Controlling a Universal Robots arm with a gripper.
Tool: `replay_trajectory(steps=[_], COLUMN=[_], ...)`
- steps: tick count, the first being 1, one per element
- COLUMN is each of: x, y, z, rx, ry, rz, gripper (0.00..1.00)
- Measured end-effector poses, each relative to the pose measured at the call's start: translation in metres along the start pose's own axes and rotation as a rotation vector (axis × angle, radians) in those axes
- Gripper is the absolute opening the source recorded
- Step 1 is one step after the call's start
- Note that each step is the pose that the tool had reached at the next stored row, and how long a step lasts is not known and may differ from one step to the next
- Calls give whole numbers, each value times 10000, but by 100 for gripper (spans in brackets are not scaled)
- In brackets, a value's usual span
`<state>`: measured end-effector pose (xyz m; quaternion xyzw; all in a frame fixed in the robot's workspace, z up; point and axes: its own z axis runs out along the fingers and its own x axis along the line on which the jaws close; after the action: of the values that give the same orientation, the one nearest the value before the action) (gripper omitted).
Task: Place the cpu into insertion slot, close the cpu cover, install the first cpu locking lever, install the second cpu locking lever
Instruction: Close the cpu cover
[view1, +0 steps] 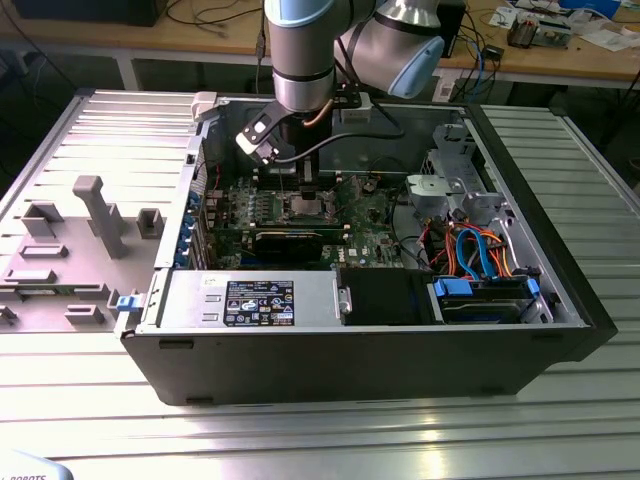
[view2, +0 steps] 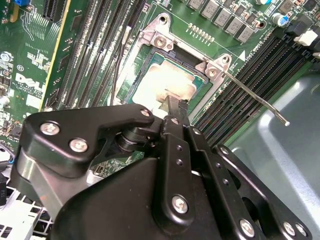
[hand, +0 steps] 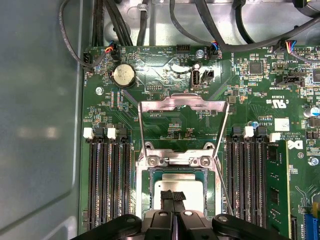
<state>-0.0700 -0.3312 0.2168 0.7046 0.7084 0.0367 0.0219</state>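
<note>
— Where is the cpu (hand: 179, 186)?
— Flat in the insertion slot (hand: 145, 192), with the cpu cover (hand: 182, 103) standing open.
— And the gripper (hand: 173, 199)?
— Fingers pinched together, holding nothing, tips at the chip. A sideways nudge could skew it on the socket contacts.

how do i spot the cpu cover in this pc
On the green board, find the square socket between the two banks of memory slots. The cpu cover is the thin silvery frame swung open from the socket's edge, its big cut-out showing board through it.
</note>
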Motion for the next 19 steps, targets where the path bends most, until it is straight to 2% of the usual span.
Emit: replay_trajectory(steps=[1,3,4,6,9,11,19], x=[0,0,0,3,4,4,5], y=[1,19,21,33,34,37,39], z=[-1,-3,-25,-170,-175,-221,-238], rx=[38,394,440,465,464,465,466], ry=[-2,0,1,1,4,3,1], rz=[0,8,9,9,10,10,10], gripper=[11,11,11,11,11,11,11])
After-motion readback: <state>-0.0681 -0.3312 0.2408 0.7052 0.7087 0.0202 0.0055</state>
